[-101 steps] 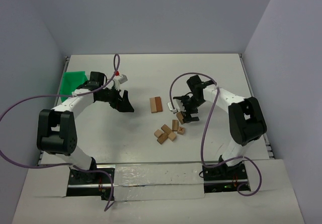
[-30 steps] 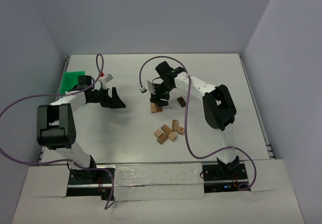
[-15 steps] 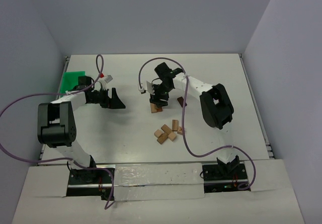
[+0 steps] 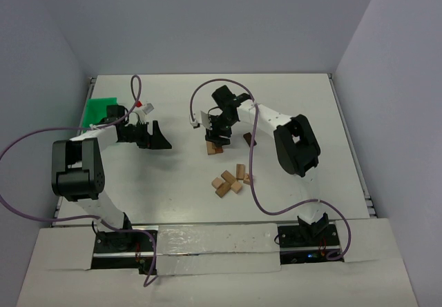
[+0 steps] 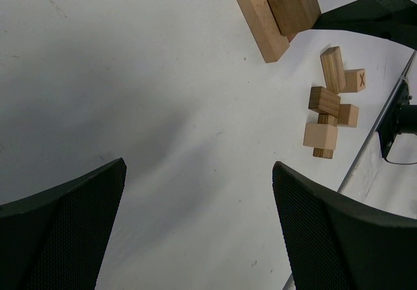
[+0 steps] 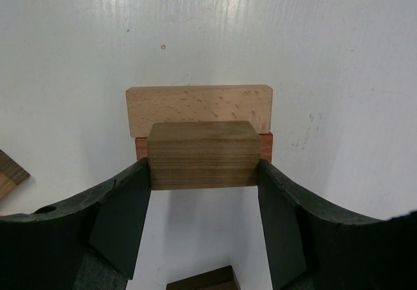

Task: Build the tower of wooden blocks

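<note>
Right end effector point(image 4: 218, 136) is down over two flat bars point(image 4: 215, 146) mid-surface, and its grip can't be read from above. Left end effector point(image 4: 156, 139) is spread wide with nothing in it, well left of the bars. Loose wood blocks point(image 4: 231, 179) are clustered nearer the arm bases. One dark block point(image 4: 248, 139) lies alone just right of the bars. Green tray point(image 4: 99, 109) is at the far left edge of the surface point(image 4: 297, 107).

Left wrist view: both black fingers point(image 5: 65, 231) are far apart over bare surface. The two bars lie side by side at the top of frame, with the right arm's black parts just beside them. The loose cluster is at right, with the X-marked block point(image 5: 357, 80) on its outer side.

Right wrist view: brown block point(image 6: 202, 150) is clamped end to end between both pads, level — jaws partway closed on it. It sits over a reddish bar point(image 6: 266, 146), and a light bar point(image 6: 199, 107) touches that one on the far side. The dark block shows at the bottom edge.
</note>
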{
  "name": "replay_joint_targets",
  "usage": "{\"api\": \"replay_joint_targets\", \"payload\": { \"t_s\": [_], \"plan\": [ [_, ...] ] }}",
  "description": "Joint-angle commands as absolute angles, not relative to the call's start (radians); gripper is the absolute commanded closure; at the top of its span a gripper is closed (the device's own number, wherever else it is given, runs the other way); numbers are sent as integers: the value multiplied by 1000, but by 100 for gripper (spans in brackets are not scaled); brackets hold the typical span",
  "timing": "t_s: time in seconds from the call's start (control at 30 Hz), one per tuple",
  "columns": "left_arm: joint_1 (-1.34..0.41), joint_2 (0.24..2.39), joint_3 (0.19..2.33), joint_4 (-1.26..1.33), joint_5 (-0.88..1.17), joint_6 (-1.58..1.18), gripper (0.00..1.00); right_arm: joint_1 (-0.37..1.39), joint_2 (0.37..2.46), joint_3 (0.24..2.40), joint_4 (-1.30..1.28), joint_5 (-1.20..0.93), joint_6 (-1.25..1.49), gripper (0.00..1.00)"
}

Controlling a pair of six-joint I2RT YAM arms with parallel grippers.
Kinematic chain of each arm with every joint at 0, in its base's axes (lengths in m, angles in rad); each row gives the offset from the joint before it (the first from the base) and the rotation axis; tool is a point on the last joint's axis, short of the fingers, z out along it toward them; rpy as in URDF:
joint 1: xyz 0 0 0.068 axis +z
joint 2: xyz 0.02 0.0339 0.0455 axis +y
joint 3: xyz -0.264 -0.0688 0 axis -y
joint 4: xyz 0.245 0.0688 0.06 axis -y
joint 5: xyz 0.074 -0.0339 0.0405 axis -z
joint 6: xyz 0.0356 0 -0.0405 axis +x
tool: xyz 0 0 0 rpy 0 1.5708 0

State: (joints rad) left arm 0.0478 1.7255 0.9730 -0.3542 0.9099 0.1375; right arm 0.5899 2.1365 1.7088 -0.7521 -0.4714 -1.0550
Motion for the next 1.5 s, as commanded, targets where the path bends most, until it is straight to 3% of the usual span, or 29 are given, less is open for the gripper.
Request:
{"api": "replay_joint_targets", "payload": {
  "t_s": [0.0, 0.23, 0.3, 0.37, 0.63, 0.83, 1.03, 1.2, 1.47],
  "plan": [
    [55, 1735, 1006, -327, 956, 147, 1, 598, 2146, 1749, -730, -475, -1061, 37],
    [60, 1735, 1005, -325, 959, 146, 1, 602, 2138, 1736, -732, -474, -1072, 21],
    [61, 1736, 1005, -328, 960, 146, 1, 604, 2136, 1735, -731, -474, -1072, 14],
    [61, 1736, 1003, -328, 960, 147, 1, 606, 2133, 1735, -732, -474, -1067, 1],
    [86, 1700, 999, -322, 968, 133, 1, 609, 2017, 1777, -763, -513, -988, 0],
    [97, 1610, 975, -315, 931, 134, 1, 609, 1811, 1755, -775, -494, -885, 0],
    [111, 1554, 957, -286, 877, 124, 1, 621, 1650, 1609, -762, -475, -715, 3],
    [116, 1536, 947, -283, 890, 137, 1, 652, 1421, 1245, -735, -497, -940, 8],
    [116, 1563, 956, -304, 937, 147, 2, 661, 1432, 1131, -684, -443, -1178, 16]
  ]
}}
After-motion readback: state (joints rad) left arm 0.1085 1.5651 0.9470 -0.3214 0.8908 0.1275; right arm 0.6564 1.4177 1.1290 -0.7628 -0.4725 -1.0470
